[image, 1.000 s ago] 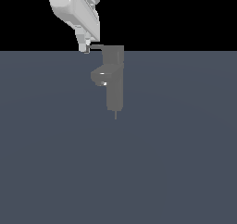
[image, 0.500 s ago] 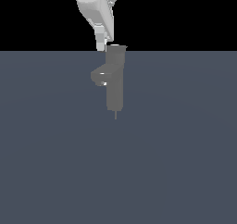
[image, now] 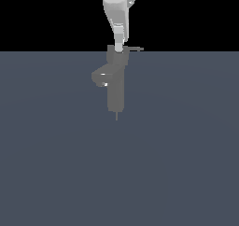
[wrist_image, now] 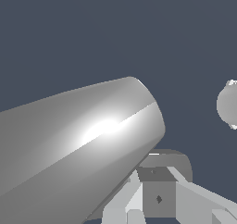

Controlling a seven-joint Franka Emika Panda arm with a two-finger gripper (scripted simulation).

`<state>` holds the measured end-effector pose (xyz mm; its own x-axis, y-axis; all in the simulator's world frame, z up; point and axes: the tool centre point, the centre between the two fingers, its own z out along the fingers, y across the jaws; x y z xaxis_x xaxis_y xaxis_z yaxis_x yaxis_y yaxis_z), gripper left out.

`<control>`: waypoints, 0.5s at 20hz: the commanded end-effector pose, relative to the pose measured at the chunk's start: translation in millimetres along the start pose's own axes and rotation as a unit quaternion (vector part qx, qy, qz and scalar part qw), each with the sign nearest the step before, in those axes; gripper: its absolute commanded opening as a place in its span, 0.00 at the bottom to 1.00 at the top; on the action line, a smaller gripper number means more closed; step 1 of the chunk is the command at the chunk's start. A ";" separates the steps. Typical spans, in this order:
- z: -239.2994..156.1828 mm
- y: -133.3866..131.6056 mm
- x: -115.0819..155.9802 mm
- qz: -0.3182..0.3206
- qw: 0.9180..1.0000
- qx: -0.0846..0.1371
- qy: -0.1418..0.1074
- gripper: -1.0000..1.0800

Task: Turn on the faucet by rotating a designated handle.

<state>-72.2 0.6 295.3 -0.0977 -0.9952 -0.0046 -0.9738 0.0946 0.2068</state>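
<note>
The faucet (image: pixel 115 87) is a grey upright column with a stubby spout (image: pixel 100 77) on the exterior view's left. Its handle (image: pixel 135 48), a thin flat lever, sticks out from the top cap toward the exterior view's right. My gripper (image: pixel 119 47) comes down from above and its tip rests against the cap at the lever's root; the fingers stand apart with a grey piece showing between them. In the wrist view a large tapered grey part of the faucet (wrist_image: pixel 92 140) fills the picture close to my gripper (wrist_image: pixel 155 204).
A flat dark blue-grey floor (image: pixel 177 164) spreads all around the faucet. A rounded grey piece (wrist_image: pixel 229 105) shows at the edge of the wrist view; I cannot tell which part it is.
My gripper has swept toward the exterior view's right, from beside the faucet's top to over the cap. The lever, which pointed left, now points right.
</note>
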 end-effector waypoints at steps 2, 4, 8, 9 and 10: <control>-0.6 -10.6 15.7 0.006 1.000 0.003 0.000 0.00; -0.8 -15.0 21.7 0.007 1.000 0.003 0.000 0.00; -1.2 -23.6 33.6 0.009 1.000 0.003 -0.001 0.00; -1.3 -25.7 36.5 0.010 1.000 0.004 -0.001 0.00; -1.4 -27.8 39.3 0.010 1.000 0.004 -0.001 0.00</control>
<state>-54.7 -30.6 292.0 -0.1074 -0.9942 -0.0046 -0.9727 0.1041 0.2072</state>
